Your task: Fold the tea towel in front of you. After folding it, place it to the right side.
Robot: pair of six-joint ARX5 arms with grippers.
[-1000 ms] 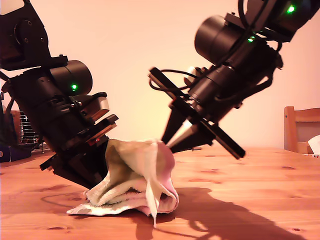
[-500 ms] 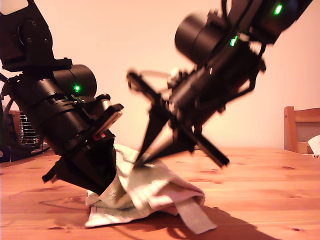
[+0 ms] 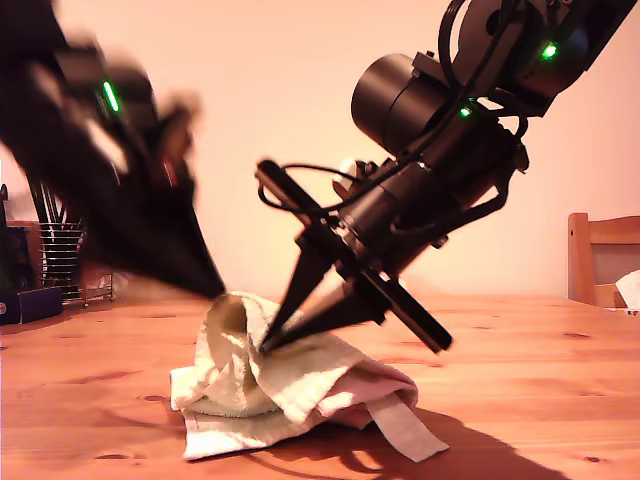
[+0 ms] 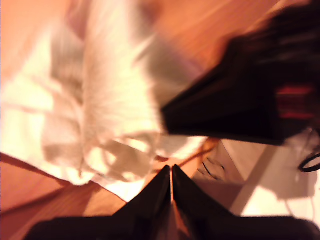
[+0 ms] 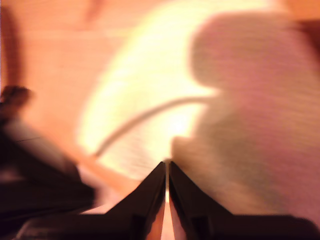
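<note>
Fingers (image 4: pixel 159 192) of both grippers meet; cream tea towel (image 3: pixel 290 395) lies bunched, one strip trailing.

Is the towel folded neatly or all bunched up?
Bunched up. The tea towel sits in a rumpled heap on the table, one corner flopping out.

Wooden table (image 3: pixel 530 380) carrying tea towel (image 3: pixel 290 385), which is lying bunched in loose heap toward exterior view's left, one narrow strip trailing flat onto wood toward exterior view's right. Dark shadow spreading over boards beside heap. Dark blue object (image 3: pixel 22 303) sitting at exterior view's far left edge.
</note>
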